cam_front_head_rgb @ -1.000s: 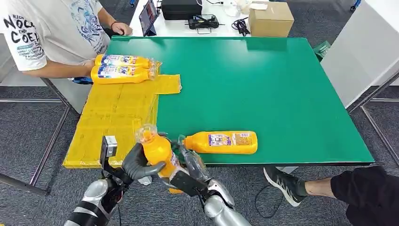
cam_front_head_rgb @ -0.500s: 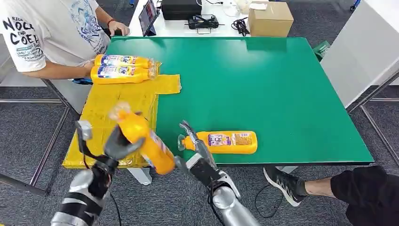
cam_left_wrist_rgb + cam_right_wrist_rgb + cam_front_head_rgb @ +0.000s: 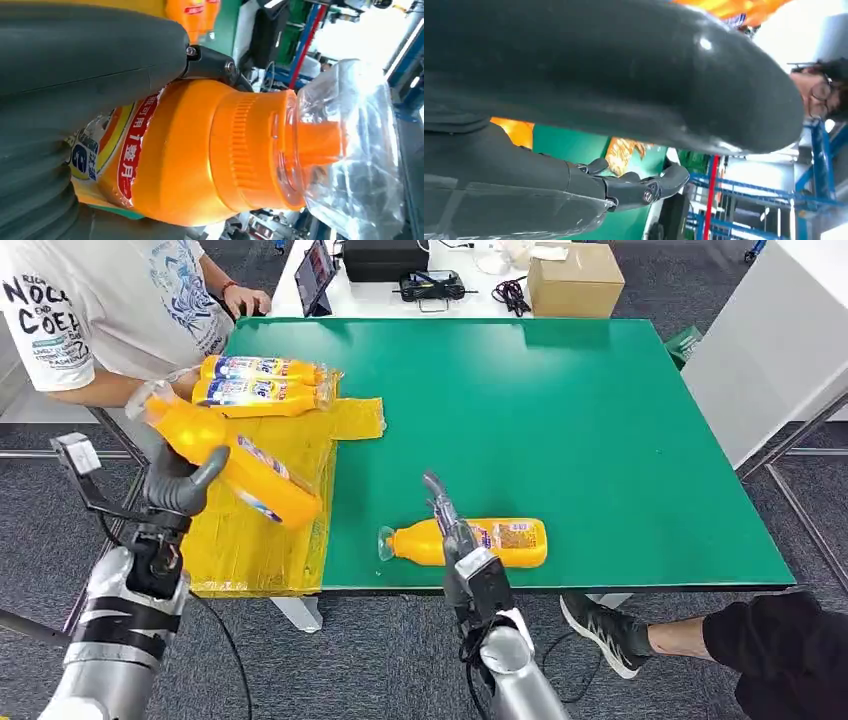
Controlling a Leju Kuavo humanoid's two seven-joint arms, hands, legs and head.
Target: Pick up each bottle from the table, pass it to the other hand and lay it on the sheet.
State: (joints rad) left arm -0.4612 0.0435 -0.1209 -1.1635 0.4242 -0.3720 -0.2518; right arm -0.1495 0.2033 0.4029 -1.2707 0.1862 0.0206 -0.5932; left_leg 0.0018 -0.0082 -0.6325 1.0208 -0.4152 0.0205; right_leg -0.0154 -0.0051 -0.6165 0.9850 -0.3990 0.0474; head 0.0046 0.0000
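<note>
So the green table (image 3: 560, 420) takes up most of the scene, with the yellow sheet (image 3: 240, 460) draped over its near-left corner, and a person in a white printed T-shirt (image 3: 110, 300) is parked at the far end of that sheet. Progress looks decent: two orange bottles (image 3: 262, 383) already lie side by side on the sheet's far end, well beyond the left hand's fingers, so I'd call those done. The third orange bottle (image 3: 225, 465) is in the air, tilted, with its clear-capped end pointing up and away. The left hand (image 3: 180, 485) has its fingers wrapped around the bottle's middle, and it hangs over the sheet but isn't down on it yet. The left wrist view shows the thumb pressed across the label and the clear cap (image 3: 345, 150) sticking out past the fingers. My guess is the handover for this one is finished and laying it down is what's left. The right hand (image 3: 452, 530) holds nothing, fingers loosely spread and pointing up, with the last orange bottle (image 3: 470, 542) lying on the table right behind them, seemingly untouched. That one still needs the full pick, pass and lay.
</note>
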